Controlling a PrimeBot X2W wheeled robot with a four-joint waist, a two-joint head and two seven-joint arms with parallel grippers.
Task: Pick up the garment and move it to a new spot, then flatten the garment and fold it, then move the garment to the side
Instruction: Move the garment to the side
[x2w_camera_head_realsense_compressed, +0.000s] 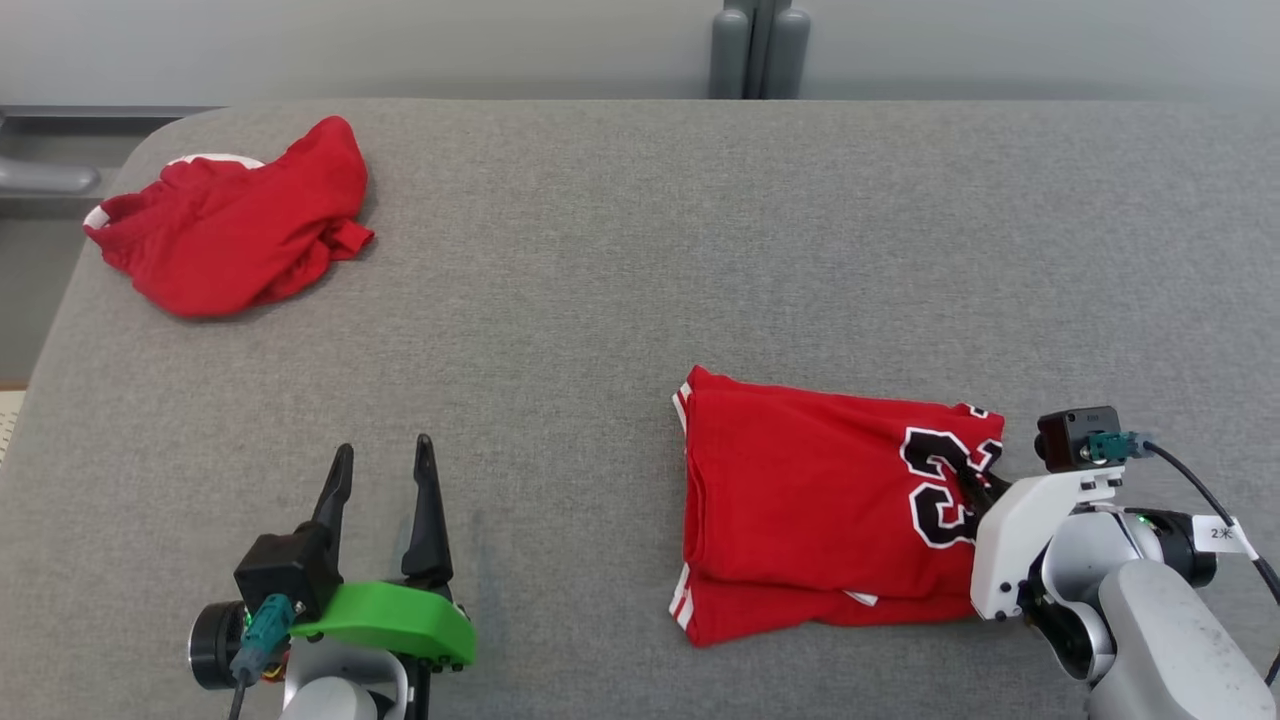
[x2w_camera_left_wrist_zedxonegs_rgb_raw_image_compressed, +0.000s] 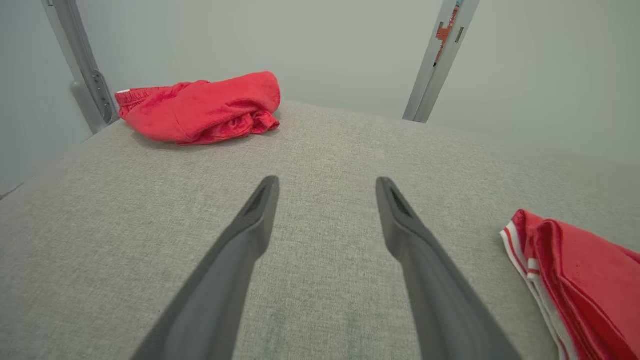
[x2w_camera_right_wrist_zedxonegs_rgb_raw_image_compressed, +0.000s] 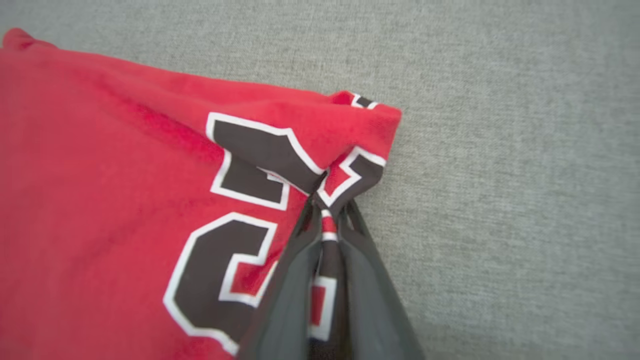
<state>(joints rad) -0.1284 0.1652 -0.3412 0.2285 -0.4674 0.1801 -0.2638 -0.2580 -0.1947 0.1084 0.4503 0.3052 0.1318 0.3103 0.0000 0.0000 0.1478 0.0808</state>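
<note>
The garment (x2w_camera_head_realsense_compressed: 800, 500) is a red jersey with black and white numbers, folded into a rectangle at the right front of the grey table (x2w_camera_head_realsense_compressed: 600, 250). My right gripper (x2w_camera_right_wrist_zedxonegs_rgb_raw_image_compressed: 327, 212) is shut on the garment (x2w_camera_right_wrist_zedxonegs_rgb_raw_image_compressed: 125, 200), pinching a bunch of cloth at its right edge by the numbers. In the head view the right gripper (x2w_camera_head_realsense_compressed: 975, 485) lies mostly under its white wrist. My left gripper (x2w_camera_head_realsense_compressed: 385, 460) stands open over bare table at the left front, well left of the jersey. The left wrist view shows the left gripper (x2w_camera_left_wrist_zedxonegs_rgb_raw_image_compressed: 327, 187) with nothing between its fingers and the garment's (x2w_camera_left_wrist_zedxonegs_rgb_raw_image_compressed: 575, 280) striped edge at the right.
A second red garment (x2w_camera_head_realsense_compressed: 230, 225) lies crumpled at the table's far left corner, also seen as a red heap (x2w_camera_left_wrist_zedxonegs_rgb_raw_image_compressed: 200, 107) in the left wrist view. Grey posts (x2w_camera_head_realsense_compressed: 758, 50) stand behind the table's far edge. The table's rounded left edge drops off near the heap.
</note>
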